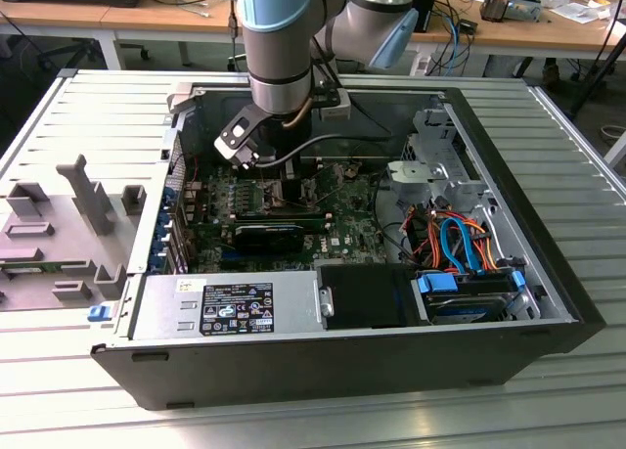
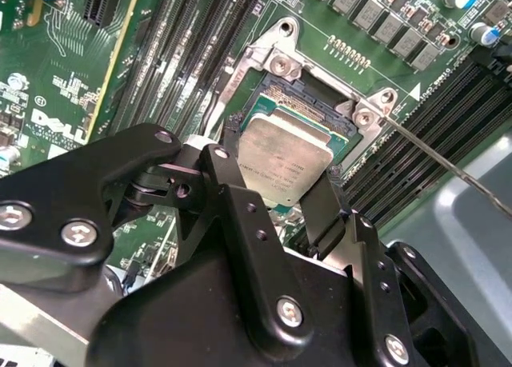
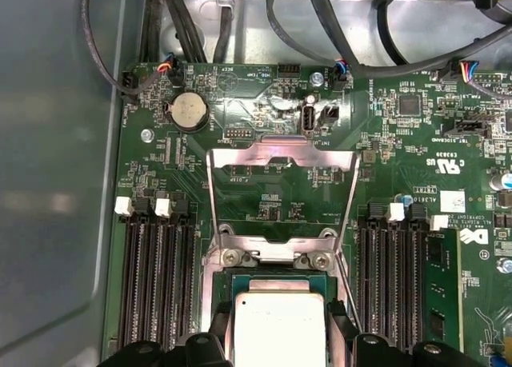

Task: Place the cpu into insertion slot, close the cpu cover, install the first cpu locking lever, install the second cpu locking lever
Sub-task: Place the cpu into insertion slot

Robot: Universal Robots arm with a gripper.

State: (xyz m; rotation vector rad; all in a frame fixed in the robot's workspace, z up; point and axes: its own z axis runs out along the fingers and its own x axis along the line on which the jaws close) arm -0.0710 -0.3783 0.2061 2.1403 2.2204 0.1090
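Observation:
The cpu is a flat square chip with a dull silver top, and my gripper is shut on it, one black finger on each of two opposite edges. It hangs slightly tilted just over the insertion slot, a dark square socket with a silver rim, partly covered by the chip. In the first wrist view the cpu sits over the insertion slot, and the cpu cover stands swung open behind it. A thin locking lever sticks out beside the socket. In the exterior view my gripper reaches down into the open computer case.
Long black memory slots flank the socket on both sides. The case also holds a black heatsink block, a power supply, a drive cage and coloured cables. Grey fixtures stand on the table beside the case.

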